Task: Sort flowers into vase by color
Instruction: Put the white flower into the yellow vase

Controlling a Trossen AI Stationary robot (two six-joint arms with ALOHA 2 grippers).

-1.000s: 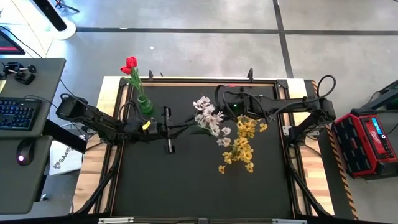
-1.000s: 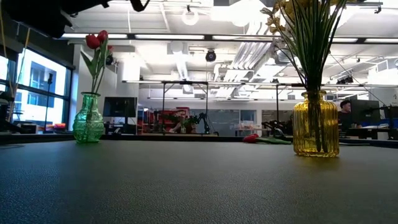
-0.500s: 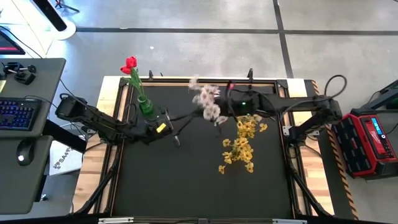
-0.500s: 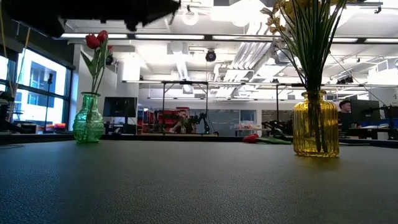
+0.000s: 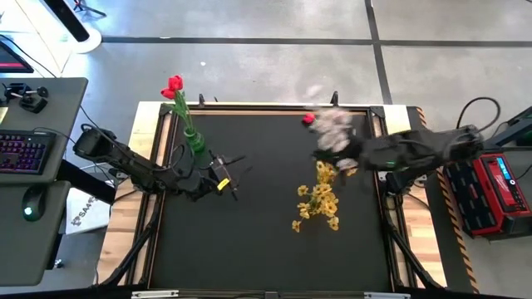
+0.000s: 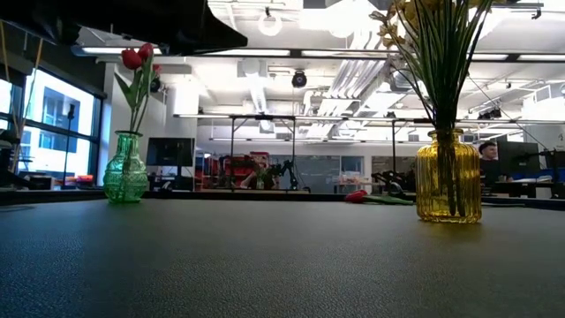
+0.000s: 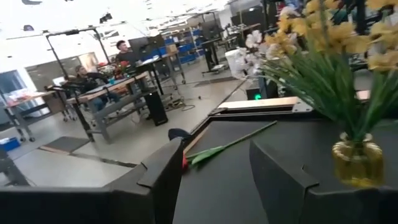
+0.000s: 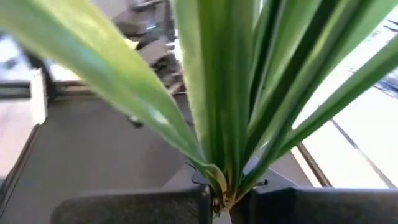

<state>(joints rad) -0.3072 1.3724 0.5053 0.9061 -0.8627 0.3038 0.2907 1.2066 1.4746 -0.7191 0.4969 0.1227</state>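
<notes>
One whitish spray (image 5: 332,129), blurred, hangs over the worktop's (image 5: 266,241) far right part, its green stem base pinched in the right end effector (image 8: 221,200). Just beside it stand yellow sprays (image 5: 318,198) in a yellow vase (image 6: 448,177). A red tulip (image 5: 173,85) fills the green vase (image 6: 124,170); another tulip (image 7: 224,149) lies flat. Left end effector (image 5: 229,173): fingers spread, empty, near the green vase.

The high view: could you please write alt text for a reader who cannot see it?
Seen from above, the right gripper carries a whitish flower spray over the black table, near the yellow flowers. The left gripper is open and empty, beside a green vase holding a red tulip. Another red tulip lies at the far edge.
</notes>
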